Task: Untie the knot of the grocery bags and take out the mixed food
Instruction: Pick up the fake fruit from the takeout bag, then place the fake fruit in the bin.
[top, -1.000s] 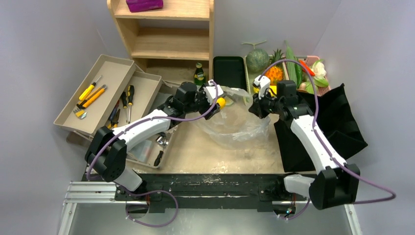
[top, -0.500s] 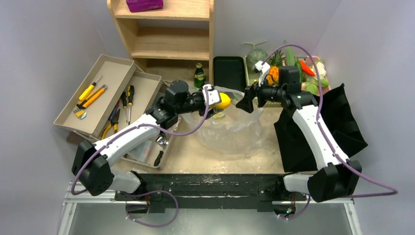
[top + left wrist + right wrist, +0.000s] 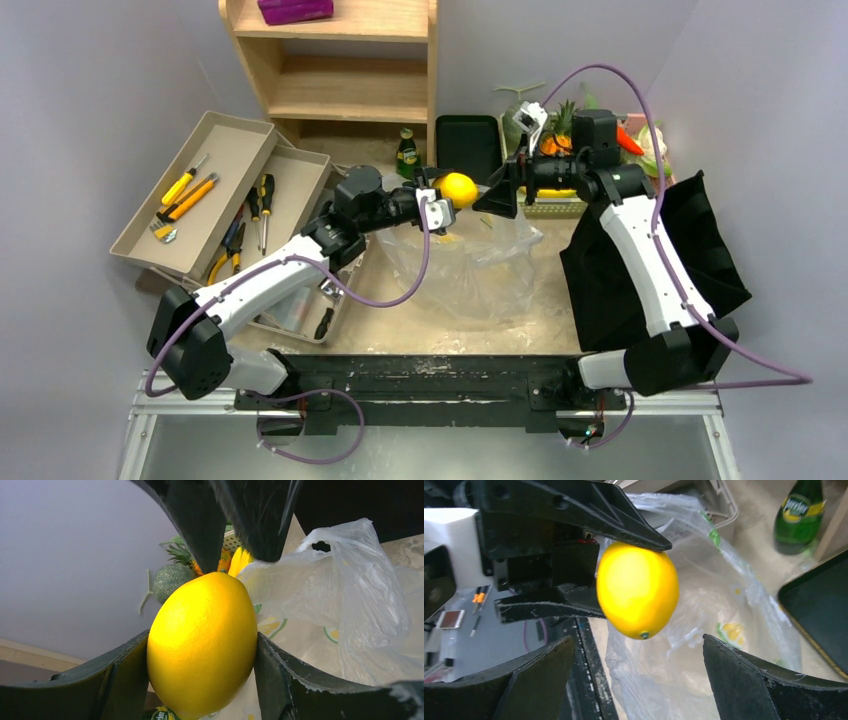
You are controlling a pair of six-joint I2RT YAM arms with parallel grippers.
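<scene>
Left end effector (image 3: 636, 580) pinches a yellow lemon (image 3: 202, 645) above the clear plastic bag (image 3: 470, 265); right end effector (image 3: 497, 197), spread wide, faces it.

Pale grey walls (image 3: 100, 90) flank a wooden shelf (image 3: 345, 70) at the back.

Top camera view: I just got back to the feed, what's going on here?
The left gripper is shut on a yellow lemon, holding it in the air above the crinkly clear plastic bag. The right gripper is open and points at the lemon from the other side, close but not touching it. The floppy black cloth bag lies further right, with neither gripper on it.
</scene>
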